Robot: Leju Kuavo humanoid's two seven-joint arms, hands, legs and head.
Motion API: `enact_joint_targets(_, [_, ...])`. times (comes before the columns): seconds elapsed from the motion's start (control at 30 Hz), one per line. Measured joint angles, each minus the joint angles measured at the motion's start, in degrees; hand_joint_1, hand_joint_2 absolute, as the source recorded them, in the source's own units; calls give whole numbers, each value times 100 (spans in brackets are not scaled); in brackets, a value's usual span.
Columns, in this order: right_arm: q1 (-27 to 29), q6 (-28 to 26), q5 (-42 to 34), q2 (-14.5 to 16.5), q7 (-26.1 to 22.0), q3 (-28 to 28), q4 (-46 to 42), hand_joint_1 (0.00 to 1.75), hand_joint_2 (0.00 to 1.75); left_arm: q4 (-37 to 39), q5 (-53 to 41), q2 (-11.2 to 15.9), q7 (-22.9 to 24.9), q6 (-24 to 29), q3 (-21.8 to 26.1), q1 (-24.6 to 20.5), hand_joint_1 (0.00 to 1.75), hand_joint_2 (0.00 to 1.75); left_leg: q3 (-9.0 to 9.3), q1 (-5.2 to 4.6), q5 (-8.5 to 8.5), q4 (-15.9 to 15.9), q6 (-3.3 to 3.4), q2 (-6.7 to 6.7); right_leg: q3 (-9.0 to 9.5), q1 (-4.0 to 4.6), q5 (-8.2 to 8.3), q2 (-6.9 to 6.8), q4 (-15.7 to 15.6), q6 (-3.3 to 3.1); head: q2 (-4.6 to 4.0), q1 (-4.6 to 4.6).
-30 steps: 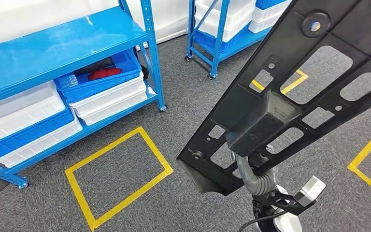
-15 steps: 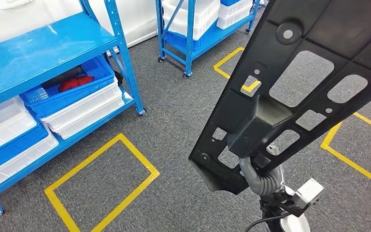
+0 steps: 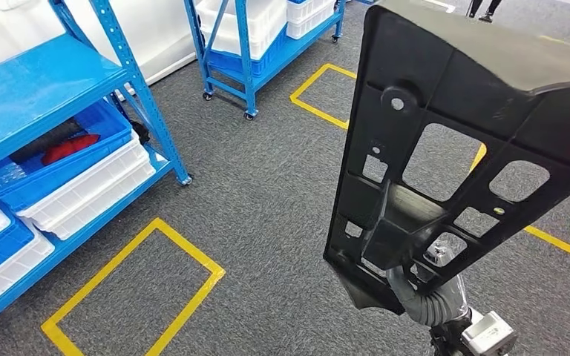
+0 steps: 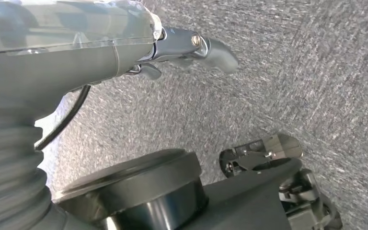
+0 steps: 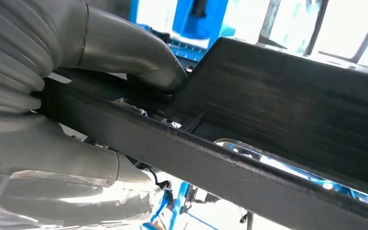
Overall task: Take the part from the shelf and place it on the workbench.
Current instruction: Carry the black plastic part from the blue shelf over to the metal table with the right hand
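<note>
I'm in a storeroom or workshop.
Blue racks (image 3: pixel 59 81) hold plastic bins (image 3: pixel 82 185); yellow tape (image 3: pixel 137 285) marks grey carpet (image 3: pixel 267 185).

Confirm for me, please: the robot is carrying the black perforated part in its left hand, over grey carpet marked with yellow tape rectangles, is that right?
Not quite: the right hand grips the black part, as the right wrist view shows. The left hand holds nothing in the left wrist view. The grey carpet and yellow tape rectangles are as you say.

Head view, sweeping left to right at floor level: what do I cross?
Blue shelf with stacked bins → yellow floor square → bare grey carpet → black part, gripped by the right hand.
</note>
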Motion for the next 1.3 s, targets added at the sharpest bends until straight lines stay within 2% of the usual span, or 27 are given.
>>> enact_joint_targets(0.07, [42,12,33,-33,9,-23,-87,175,175,0,-6,-1,-17,-5,1,-2,0,175,-175,25,-289,444,-34,-202,18,-18,16,97,-30,-67,0,0])
enact_joint_targets(0.13, [112,29,69,-54,26,-39,-161,175,175,0,-15,-3,-43,-14,2,-21,0,175,-529,30,-656,1231,-41,-366,15,3,15,195,-26,-102,0,0])
enact_joint_targets(0.17, [161,40,80,-61,36,-46,-188,175,175,0,-19,-3,-54,-18,3,-36,0,175,-665,29,-739,1525,-38,-392,16,16,13,253,-20,-109,0,0])
enact_joint_targets(0.2, [209,50,84,-72,46,-55,-213,175,175,0,-23,-3,-61,-22,3,-47,0,175,-714,29,-704,1622,-29,-404,17,27,11,316,-11,-113,0,0])
enact_joint_targets(0.23, [250,57,84,-84,55,-66,-235,175,175,0,-31,-3,-64,-27,3,-49,0,175,-660,29,-560,1491,-12,-414,19,33,8,387,1,-113,0,0])
enact_joint_targets(0.27, [283,60,84,-98,61,-81,-259,175,175,0,-41,-3,-67,-34,3,-44,0,175,-515,29,-334,1154,13,-458,22,36,5,463,15,-110,0,0])
enact_joint_targets(0.33, [331,58,81,-130,67,-111,-301,175,175,0,-61,-1,-68,-49,3,-11,0,175,-200,33,-5,408,67,-712,2,36,3,609,48,-85,0,0])
enact_joint_targets(0.4, [371,57,76,-165,72,-134,-332,175,175,0,-72,3,-70,-61,3,18,0,175,-76,22,49,75,95,-892,-53,14,27,732,64,-17,0,-1])
enact_joint_targets(0.47, [427,58,60,-192,78,-162,-363,175,175,0,-72,3,-70,-68,4,20,0,175,-56,15,69,2,132,-811,-88,-7,63,845,51,69,0,-1])
enact_joint_targets(0.5, [458,58,45,-207,78,-184,-378,175,175,0,-71,-2,-70,-70,5,18,0,175,-32,23,97,-48,166,-753,-105,-5,46,820,78,99,0,0])
enact_joint_targets(0.57, [490,61,2,-243,71,-228,-400,175,175,-1,-62,-11,-70,-73,5,21,0,175,15,45,156,-145,231,-609,-261,18,-166,576,418,145,0,0])
enact_joint_targets(0.63, [499,75,-49,-275,64,-248,-398,175,175,-2,-39,-10,-67,-73,8,41,0,175,22,21,161,-159,257,-461,-605,4,-523,279,1122,188,0,0])
enact_joint_targets(0.67, [503,87,-71,-286,64,-253,-395,175,175,-2,-24,-8,-64,-72,11,51,0,175,18,9,155,-156,257,-386,-757,-15,-636,212,1432,210,0,0])
enact_joint_targets(0.7, [507,102,-92,-292,64,-260,-390,175,175,-2,-10,-6,-62,-70,14,56,0,175,19,1,147,-153,255,-313,-821,-35,-646,176,1568,228,0,0])
enact_joint_targets(0.73, [508,119,-110,-299,63,-269,-386,175,175,-2,1,-5,-60,-68,17,58,0,175,23,-2,136,-150,248,-244,-771,-54,-557,148,1488,240,0,0])
enact_joint_targets(0.8, [504,152,-132,-320,61,-285,-383,175,175,-2,18,-7,-60,-66,23,56,0,175,56,-2,104,-143,214,-128,-353,-74,-218,5,743,248,0,0])
enact_joint_targets(0.87, [495,170,-138,-337,59,-291,-383,175,175,-3,22,-5,-60,-64,26,49,0,175,83,-25,63,-130,155,-44,0,-46,-33,-149,107,197,0,0])
enact_joint_targets(0.9, [492,173,-140,-343,56,-293,-384,175,175,-3,23,-5,-60,-63,27,44,0,175,95,-37,48,-130,124,-8,52,-24,-31,-174,-1,158,0,0])
enact_joint_targets(0.97, [502,180,-152,-351,47,-298,-387,175,175,-4,19,-7,-63,-64,27,29,0,175,121,-43,27,-137,62,62,36,-5,-33,-76,-3,77,0,0])
enact_joint_targets(1.03, [526,185,-182,-361,25,-302,-392,175,175,-4,11,-10,-70,-67,27,16,0,175,95,-24,-81,-16,1,-48,42,-21,-18,19,-35,6,0,-1])
enact_joint_targets(1.07, [534,187,-204,-366,10,-302,-395,175,175,-4,9,-11,-79,-70,28,16,0,175,-5,-11,-225,217,-20,-164,50,-30,-10,66,-51,-30,0,-1])
enact_joint_targets(1.13, [548,190,-244,-374,-11,-303,-398,175,175,-4,10,-11,-103,-79,31,7,0,175,-366,2,-605,987,-35,-364,51,-13,-10,159,-55,-74,0,-1])
enact_joint_targets(1.17, [558,191,-256,-376,-20,-303,-398,175,175,-4,10,-11,-114,-84,33,-7,0,175,-553,3,-747,1375,-35,-393,53,1,-12,215,-53,-83,0,0])
enact_joint_targets(1.2, [570,192,-264,-377,-28,-303,-398,175,175,-4,7,-11,-120,-89,33,-23,0,175,-665,2,-781,1597,-30,-402,58,13,-14,275,-51,-88,0,0])
enact_joint_targets(1.23, [580,192,-270,-377,-39,-303,-398,175,175,-4,-1,-11,-122,-90,33,-33,0,175,-677,2,-695,1600,-17,-410,67,22,-14,345,-47,-89,0,0])
enact_joint_targets(1.27, [589,189,-273,-377,-50,-303,-398,175,175,-4,-12,-11,-122,-92,33,-35,0,175,-575,2,-496,1354,3,-433,82,28,-16,423,-42,-88,0,0])
enact_joint_targets(1.3, [594,186,-274,-377,-59,-303,-398,175,175,-4,-22,-10,-122,-93,33,-26,0,175,-406,2,-247,952,29,-499,95,29,-18,500,-36,-84,0,0])
